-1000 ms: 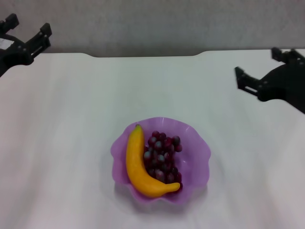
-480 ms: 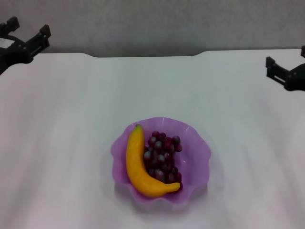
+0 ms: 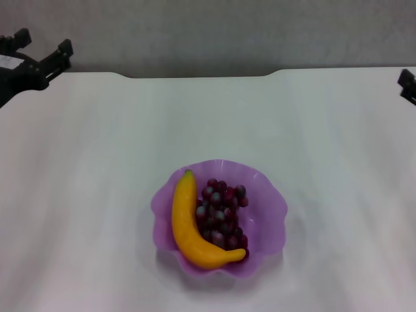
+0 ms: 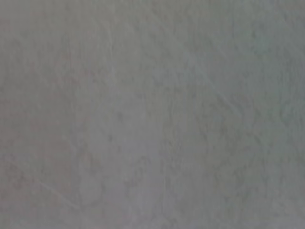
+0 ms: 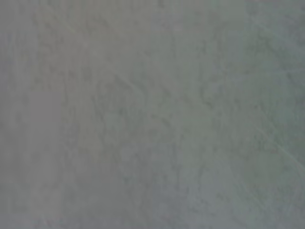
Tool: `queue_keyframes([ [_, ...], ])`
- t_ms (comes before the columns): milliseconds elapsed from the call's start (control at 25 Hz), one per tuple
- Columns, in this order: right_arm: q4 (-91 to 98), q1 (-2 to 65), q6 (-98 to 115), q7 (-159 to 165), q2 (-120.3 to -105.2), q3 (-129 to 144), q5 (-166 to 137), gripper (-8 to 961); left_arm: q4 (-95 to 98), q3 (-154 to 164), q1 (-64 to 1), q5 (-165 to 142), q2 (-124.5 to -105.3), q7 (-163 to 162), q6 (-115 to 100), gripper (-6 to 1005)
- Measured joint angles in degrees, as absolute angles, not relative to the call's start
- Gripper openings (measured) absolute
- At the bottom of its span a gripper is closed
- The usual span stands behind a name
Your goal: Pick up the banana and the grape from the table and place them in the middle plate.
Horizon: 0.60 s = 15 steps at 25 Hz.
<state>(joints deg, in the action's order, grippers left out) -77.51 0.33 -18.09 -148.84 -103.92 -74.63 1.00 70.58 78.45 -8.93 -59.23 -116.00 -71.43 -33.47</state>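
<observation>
Spread apart and empty, the left gripper [image 3: 44,47] is sitting at the table's [image 3: 84,162] far left corner. Toward the near edge, the smooth yellow curved banana [image 3: 188,224] and dark red-purple grape bunch [image 3: 222,213] are lying touching inside the translucent purple scalloped plate [image 3: 270,208]; both placements look finished. At the far right edge, the right gripper [image 3: 409,84] is barely showing; its jaw state cannot be told.

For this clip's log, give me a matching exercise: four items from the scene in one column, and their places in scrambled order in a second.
Items:
1. banana
2. grape
3. left gripper
4. right gripper

Places:
A. at the table's far left corner
B. in the middle plate, on its left side, curving under the other fruit
C. at the view's right edge, mostly out of sight
D. in the middle plate, right of the yellow fruit

Pairs: 1-B, 2-D, 3-A, 4-C
</observation>
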Motion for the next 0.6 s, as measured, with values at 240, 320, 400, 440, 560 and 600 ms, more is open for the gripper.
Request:
queue_keyframes([
  [240, -64.16, 1.51, -31.67, -135.31, -108.36, -83.02, -14.21, 879, 70.57, 78.67, -9.10, -61.03, -116.06, -73.15, -33.58, 816],
  [320, -63.29, 0.66, -30.89, -136.71, -112.49, -87.57, -20.69, 879, 70.57, 78.80, -9.09, -61.05, -116.07, -73.18, -33.58, 816],
  [400, -62.96, -0.35, -30.58, -138.05, -115.08, -90.87, -25.87, 879, 70.59, 78.87, -9.09, -61.07, -116.12, -73.20, -33.58, 816],
  [440, -62.77, -0.63, -30.56, -138.33, -115.43, -91.50, -26.94, 879, 70.61, 78.89, -9.06, -61.07, -116.15, -73.21, -33.57, 816],
  [560, -61.35, -0.76, -30.50, -139.75, -115.22, -91.33, -26.09, 879, 70.77, 78.99, -8.77, -61.09, -116.21, -73.22, -33.58, 816],
  [600, -61.04, -0.82, -30.48, -140.69, -115.28, -91.34, -25.77, 880, 70.77, 79.00, -8.68, -61.08, -116.23, -73.22, -33.57, 816],
])
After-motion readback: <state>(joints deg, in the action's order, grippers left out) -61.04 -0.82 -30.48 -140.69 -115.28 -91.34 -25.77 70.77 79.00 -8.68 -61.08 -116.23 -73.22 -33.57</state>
